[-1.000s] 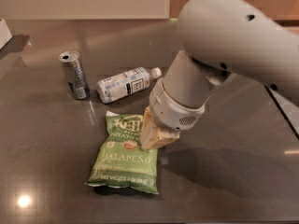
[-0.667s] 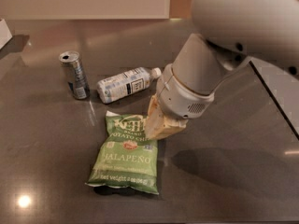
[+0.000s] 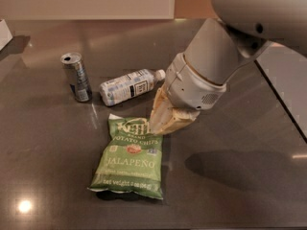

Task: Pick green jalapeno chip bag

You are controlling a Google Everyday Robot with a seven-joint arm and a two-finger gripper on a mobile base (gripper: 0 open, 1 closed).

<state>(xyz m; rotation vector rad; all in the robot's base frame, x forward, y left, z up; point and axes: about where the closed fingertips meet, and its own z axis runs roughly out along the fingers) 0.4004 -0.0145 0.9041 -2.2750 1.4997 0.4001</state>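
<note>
The green jalapeno chip bag (image 3: 130,159) lies flat on the dark table (image 3: 230,190), label up, in the middle of the camera view. My gripper (image 3: 162,120), tan at its tip below the white wrist, is at the bag's top right corner, touching or just above it. The arm comes in from the upper right and hides nothing of the bag but that corner.
A clear water bottle (image 3: 129,86) lies on its side just behind the bag. A silver can (image 3: 76,76) stands upright to the bottle's left. A white object (image 3: 4,32) sits at the far left edge. The table's right edge (image 3: 283,99) runs diagonally.
The arm has swung upward and to the right, and the gripper tip has risen slightly toward the bag's top right corner. The bag, bottle and can have not moved.
</note>
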